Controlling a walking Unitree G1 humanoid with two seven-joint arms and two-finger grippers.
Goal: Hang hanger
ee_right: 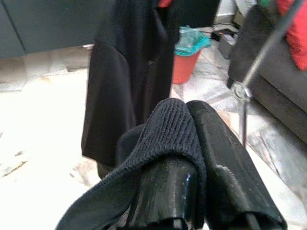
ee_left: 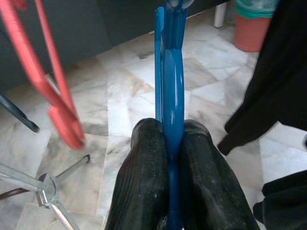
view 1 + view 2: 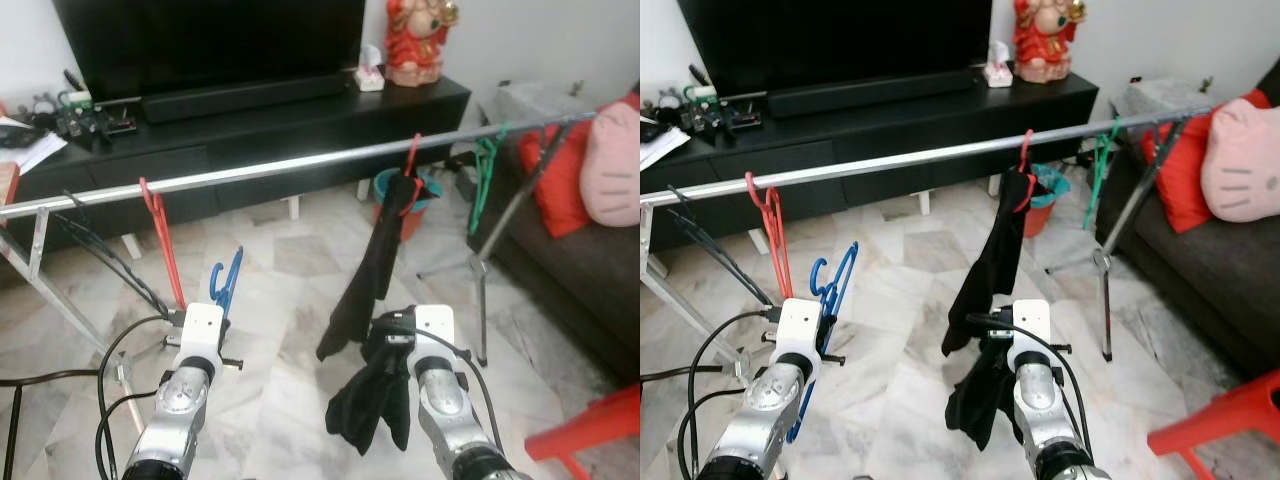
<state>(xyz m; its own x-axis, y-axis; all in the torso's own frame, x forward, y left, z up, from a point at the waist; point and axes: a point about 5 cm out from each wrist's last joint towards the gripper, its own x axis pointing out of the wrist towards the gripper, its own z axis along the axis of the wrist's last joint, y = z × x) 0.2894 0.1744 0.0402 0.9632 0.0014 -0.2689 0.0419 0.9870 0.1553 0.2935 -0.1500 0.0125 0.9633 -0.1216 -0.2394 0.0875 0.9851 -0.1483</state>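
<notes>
My left gripper (image 2: 169, 130) is shut on a blue hanger (image 3: 228, 280), held low with its hook up, below the silver rail (image 3: 300, 165). The hanger's blue bar (image 2: 170, 86) runs straight out between the two black fingers. My right gripper (image 1: 189, 112) is shut on a black knitted garment (image 3: 370, 400) that droops under it and wraps one finger. On the rail hang a bare red hanger (image 3: 160, 235) at the left, a red hanger (image 3: 411, 155) carrying a long black garment (image 3: 375, 260) in the middle, and a green hanger (image 3: 485, 180) at the right.
Behind the rail stands a black TV stand (image 3: 300, 120) with a large TV (image 3: 200, 40). A sofa with a red cushion (image 3: 560, 180) and a pink cushion (image 3: 612, 165) is at the right. The rack's leg (image 3: 480, 270), a bucket (image 3: 420, 200), a red stool (image 3: 590, 430) and cables are on the marble floor.
</notes>
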